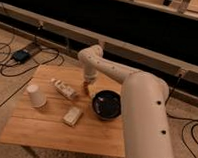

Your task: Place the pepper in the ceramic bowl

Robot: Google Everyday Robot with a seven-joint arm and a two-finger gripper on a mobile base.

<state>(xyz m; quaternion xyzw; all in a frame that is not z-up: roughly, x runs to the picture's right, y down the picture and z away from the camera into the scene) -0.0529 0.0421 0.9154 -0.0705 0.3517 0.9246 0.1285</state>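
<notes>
Beside the ceramic bowl, fingers over pepper

my wooden surface carries an upright white cup, a pale packet, a tan block; cables cross the floor.

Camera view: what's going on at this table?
A one-armed robot is going for the pepper, which has to end up in the black ceramic bowl. Its end effector is open and still above the wooden table, right over the pepper, which lies just left of the bowl and is partly hidden. Nothing is lifted yet. A white cup, a pale packet and a small pale block sit further left.
</notes>
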